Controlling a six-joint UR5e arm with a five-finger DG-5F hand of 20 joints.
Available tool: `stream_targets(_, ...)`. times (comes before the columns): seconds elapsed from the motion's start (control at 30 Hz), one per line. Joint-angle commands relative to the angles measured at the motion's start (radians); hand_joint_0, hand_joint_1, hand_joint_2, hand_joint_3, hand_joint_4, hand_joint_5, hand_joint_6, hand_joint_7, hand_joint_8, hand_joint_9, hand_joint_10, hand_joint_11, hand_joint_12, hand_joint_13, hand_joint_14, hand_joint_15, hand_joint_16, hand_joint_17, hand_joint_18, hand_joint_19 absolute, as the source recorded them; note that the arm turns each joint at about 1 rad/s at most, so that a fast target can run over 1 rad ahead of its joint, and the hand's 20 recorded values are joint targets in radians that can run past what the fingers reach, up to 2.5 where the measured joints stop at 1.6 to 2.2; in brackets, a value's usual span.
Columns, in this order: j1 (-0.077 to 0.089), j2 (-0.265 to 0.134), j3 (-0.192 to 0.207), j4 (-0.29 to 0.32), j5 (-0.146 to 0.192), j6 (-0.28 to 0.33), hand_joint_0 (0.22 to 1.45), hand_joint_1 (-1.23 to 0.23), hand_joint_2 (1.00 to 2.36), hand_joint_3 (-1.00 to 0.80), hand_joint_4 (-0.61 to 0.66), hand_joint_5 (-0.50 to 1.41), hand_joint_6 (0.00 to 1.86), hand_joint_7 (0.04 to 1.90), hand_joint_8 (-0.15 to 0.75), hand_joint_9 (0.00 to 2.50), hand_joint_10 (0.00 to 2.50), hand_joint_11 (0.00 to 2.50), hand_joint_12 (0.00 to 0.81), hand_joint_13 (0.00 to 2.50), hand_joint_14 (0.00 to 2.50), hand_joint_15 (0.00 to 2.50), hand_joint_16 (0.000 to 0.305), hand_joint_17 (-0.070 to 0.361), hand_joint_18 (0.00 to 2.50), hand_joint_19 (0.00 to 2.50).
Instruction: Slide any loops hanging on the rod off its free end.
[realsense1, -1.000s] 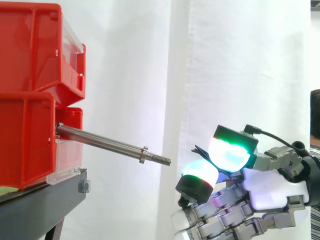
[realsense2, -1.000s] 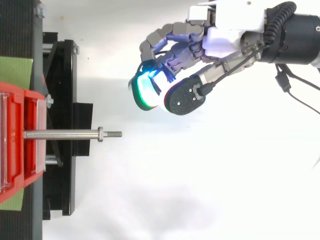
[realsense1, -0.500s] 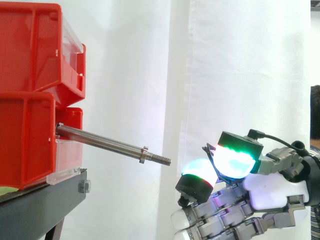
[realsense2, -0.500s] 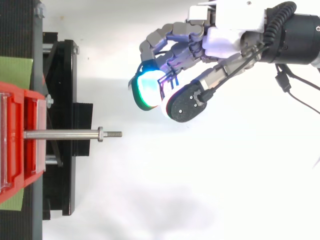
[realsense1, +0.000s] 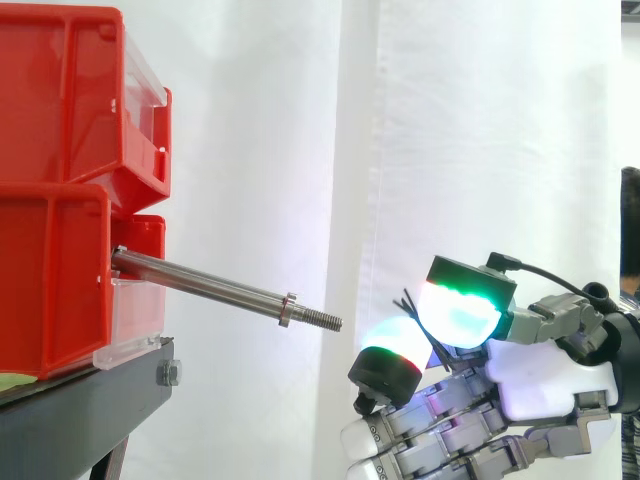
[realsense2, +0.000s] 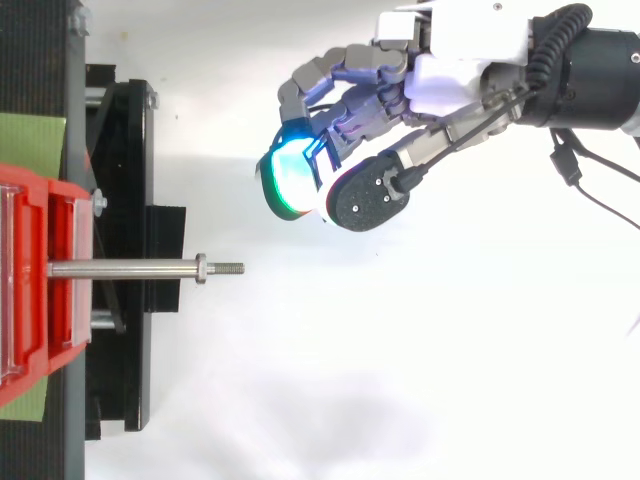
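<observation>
Since half a second ago my thumb has shifted a little up and back against the other fingertip, and the thin strands between them have swung with it. The rod has not moved.

From the side, my hand (realsense1: 545, 382) sits low at the right, below and beyond the rod's tip and well clear of it. My fingers are curled, and two glowing pads (realsense1: 458, 312) are pressed together on a thin dark loop (realsense1: 408, 303), whose strands poke out above and below the pinch. The rod (realsense1: 210, 285) juts from the lower of the two stacked red bins (realsense1: 55, 285) and slopes slightly down towards me. It is bare along its length, with a nut (realsense1: 287, 309) just short of the threaded free end. The bins stand on a black stand (realsense1: 80, 410) in front of the white curtain (realsense1: 480, 130).

From above, my hand (realsense2: 450, 75) comes in from the upper right, the fingers bent round towards the green-lit pad. The loop (realsense2: 318, 148) shows as a fine bluish line caught at that pinch. It lies off to one side of the rod (realsense2: 125, 269), past its free end, touching neither the rod nor the nut (realsense2: 201, 268).
</observation>
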Motion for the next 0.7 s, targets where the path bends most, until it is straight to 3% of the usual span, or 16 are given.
stream_targets(0.0, 0.0, -0.001, 0.0, 0.0, 0.001, 0.0, 0.6, -0.56, 1.0, -0.5, 0.09, -0.16, 0.78, 1.18, 0.235, 0.64, 0.0, 0.12, 0.222, 0.52, 0.0, 0.03, 0.027, 0.062, 0.48, 0.26)
stream_targets(0.13, 0.0, 0.0, 0.0, 0.0, 0.001, 0.0, 0.62, -0.56, 1.0, -0.49, 0.08, -0.17, 0.8, 1.19, 0.235, 0.64, 0.0, 0.13, 0.223, 0.51, 0.0, 0.03, 0.027, 0.062, 0.44, 0.26)
stream_targets(0.33, 0.0, 0.0, 0.0, -0.04, 0.001, 0.005, 0.67, -0.76, 1.0, -0.5, 0.12, -0.19, 0.82, 1.16, 0.236, 0.6, 0.0, 0.13, 0.235, 0.49, 0.0, 0.02, 0.03, 0.067, 0.45, 0.22)
stream_targets(0.53, 0.0, 0.0, 0.001, -0.115, -0.003, 0.023, 0.68, -0.78, 1.0, -0.5, 0.15, -0.19, 0.84, 1.14, 0.235, 0.61, 0.0, 0.13, 0.239, 0.51, 0.0, 0.01, 0.031, 0.07, 0.49, 0.22)
stream_targets(0.67, 0.0, 0.004, 0.001, -0.153, -0.006, 0.023, 0.62, -0.71, 1.0, -0.5, 0.15, -0.17, 0.83, 1.23, 0.231, 0.64, 0.0, 0.12, 0.235, 0.51, 0.0, 0.02, 0.03, 0.068, 0.48, 0.23)
